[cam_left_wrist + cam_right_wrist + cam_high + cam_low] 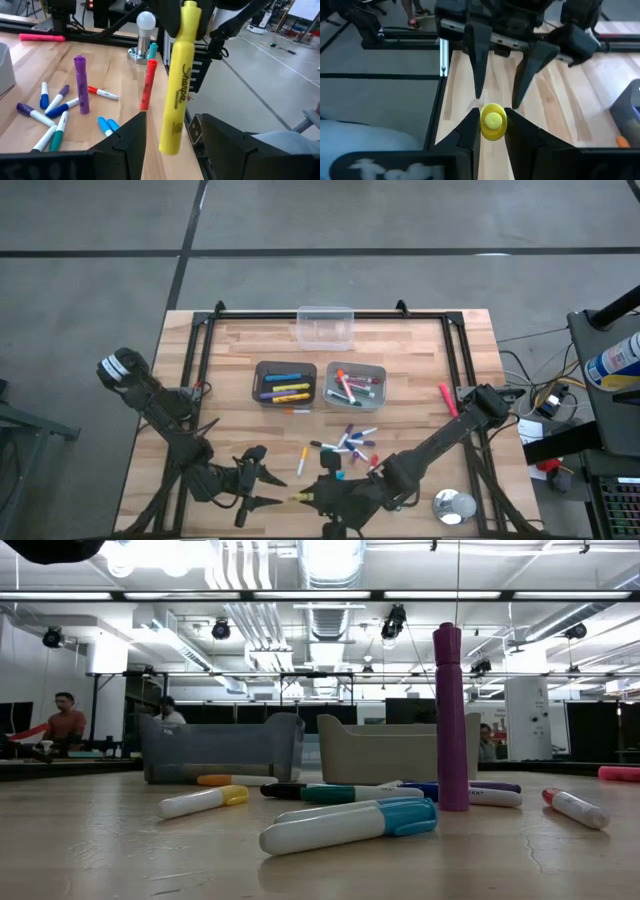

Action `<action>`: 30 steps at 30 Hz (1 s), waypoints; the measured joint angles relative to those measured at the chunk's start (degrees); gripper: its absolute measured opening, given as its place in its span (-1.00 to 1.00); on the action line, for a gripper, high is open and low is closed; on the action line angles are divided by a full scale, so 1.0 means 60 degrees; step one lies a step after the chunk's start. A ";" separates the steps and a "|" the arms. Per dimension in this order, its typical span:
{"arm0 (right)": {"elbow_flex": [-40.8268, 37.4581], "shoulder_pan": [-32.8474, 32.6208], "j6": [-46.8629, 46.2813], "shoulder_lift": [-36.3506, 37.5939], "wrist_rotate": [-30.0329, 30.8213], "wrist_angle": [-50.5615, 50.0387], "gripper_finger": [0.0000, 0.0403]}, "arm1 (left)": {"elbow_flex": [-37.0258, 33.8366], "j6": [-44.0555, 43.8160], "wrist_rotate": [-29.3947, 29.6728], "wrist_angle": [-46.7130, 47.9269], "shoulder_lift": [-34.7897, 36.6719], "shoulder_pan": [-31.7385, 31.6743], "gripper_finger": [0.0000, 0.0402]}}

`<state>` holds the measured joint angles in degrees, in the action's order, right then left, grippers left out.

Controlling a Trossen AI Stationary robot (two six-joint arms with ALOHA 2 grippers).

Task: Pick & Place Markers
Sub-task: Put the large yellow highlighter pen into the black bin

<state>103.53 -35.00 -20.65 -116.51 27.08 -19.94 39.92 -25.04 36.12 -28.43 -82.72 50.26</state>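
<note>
- My right pincer (pixel 492 131) is clamped on the yellow highlighter (pixel 493 121), held off the table (pixel 230 395) at its near edge; gripped by one end, it could swing or slip out.
- My left pincer (pixel 499 75) waits spread apart just beyond it; closing off-centre would knock the highlighter loose.
- Farther off, a purple marker (pixel 81 90) stands upright among the loose markers (pixel 348 442); a sweep could topple it.
- The two bins (pixel 318 383) sit well beyond.

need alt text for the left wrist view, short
A yellow marker, held at its far end by the right claw, hangs between the open fingers of the left claw. Loose markers lie scattered on the wooden table behind.
</note>
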 joint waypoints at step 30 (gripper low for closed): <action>-0.0426 0.0068 0.1121 -0.0004 0.1055 0.1729 -0.68 | 0.0022 -0.0070 0.0359 0.0182 -0.0244 -0.0159 -0.56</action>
<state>100.97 -34.59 -13.92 -116.53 33.41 -9.57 40.05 -25.46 38.27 -27.34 -84.18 49.31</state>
